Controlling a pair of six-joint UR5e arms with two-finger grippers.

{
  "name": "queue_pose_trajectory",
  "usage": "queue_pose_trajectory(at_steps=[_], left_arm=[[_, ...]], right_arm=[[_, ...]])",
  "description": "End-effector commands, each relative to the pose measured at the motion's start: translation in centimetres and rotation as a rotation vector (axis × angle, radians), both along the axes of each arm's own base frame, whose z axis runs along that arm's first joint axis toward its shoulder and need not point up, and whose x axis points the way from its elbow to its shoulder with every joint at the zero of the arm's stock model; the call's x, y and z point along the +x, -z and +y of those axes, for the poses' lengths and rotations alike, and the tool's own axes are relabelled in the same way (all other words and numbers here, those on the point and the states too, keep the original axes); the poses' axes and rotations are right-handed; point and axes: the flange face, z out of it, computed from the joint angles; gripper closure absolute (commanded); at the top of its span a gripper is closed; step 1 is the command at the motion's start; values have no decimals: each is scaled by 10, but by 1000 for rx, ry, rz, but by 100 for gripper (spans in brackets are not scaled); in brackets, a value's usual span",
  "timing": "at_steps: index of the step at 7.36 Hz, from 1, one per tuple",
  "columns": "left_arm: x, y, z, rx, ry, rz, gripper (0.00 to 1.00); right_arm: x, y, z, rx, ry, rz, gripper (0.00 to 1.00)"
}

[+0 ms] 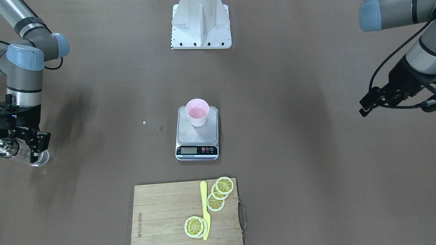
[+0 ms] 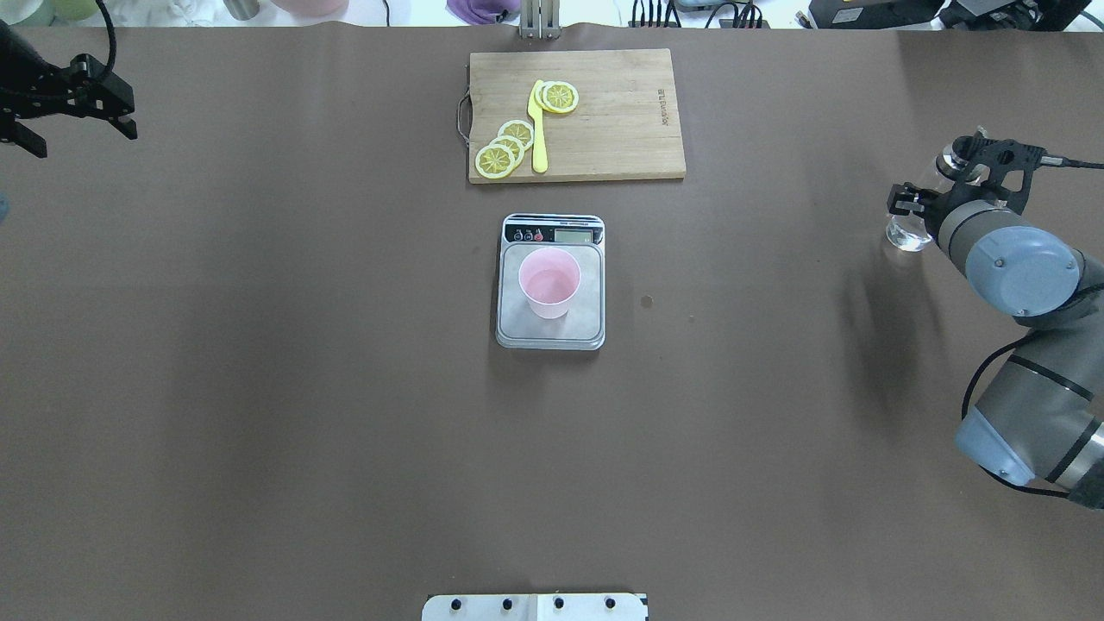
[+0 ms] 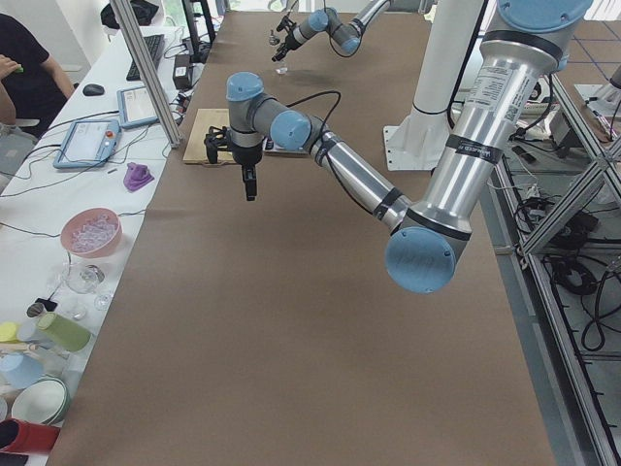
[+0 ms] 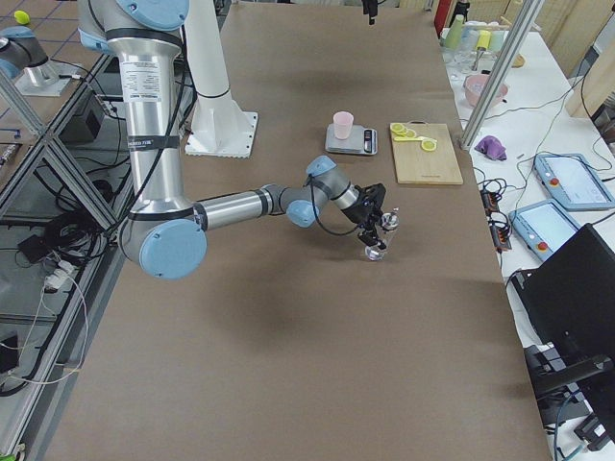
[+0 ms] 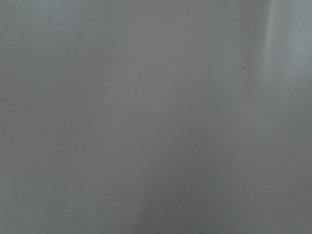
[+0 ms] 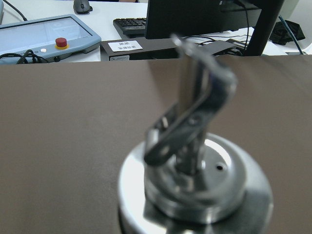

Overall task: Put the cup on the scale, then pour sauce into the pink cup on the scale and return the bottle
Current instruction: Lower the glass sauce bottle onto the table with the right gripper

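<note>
The pink cup (image 1: 197, 112) stands upright on the scale's steel platform (image 1: 190, 136), and a little clear liquid shows in its bottom. It also shows in the overhead view (image 2: 549, 282). My right gripper (image 1: 35, 151) is at the table's right end, shut on the glass bottle (image 1: 40, 159), which is held tilted above the table. Its silver pour spout (image 6: 195, 146) fills the right wrist view. My left gripper (image 2: 84, 142) is open and empty, high over the far left of the table.
A wooden cutting board (image 2: 621, 112) with lemon slices (image 2: 504, 148) and a yellow knife (image 2: 538, 129) lies beyond the scale (image 2: 517, 323). The robot's white base (image 1: 201, 23) stands at the near edge. The left wrist view shows only brown table.
</note>
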Motion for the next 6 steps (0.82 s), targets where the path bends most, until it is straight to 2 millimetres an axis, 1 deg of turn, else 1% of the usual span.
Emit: queue_pose_trajectory(at_steps=[1, 3, 4, 5, 6], left_arm=[[4, -1, -2, -3, -3, -2, 2], [5, 0, -2, -3, -5, -2, 2], [6, 0, -2, -4, -5, -2, 2], [6, -3, -1, -8, -6, -7, 2], [7, -2, -1, -6, -7, -5, 2]], right_arm=[[-4, 2, 4, 2, 1, -10, 100], [-5, 3, 4, 4, 2, -13, 100], [-5, 9, 4, 10, 3, -21, 94], [-5, 10, 4, 11, 3, -22, 92], [-5, 6, 4, 7, 2, -19, 91]])
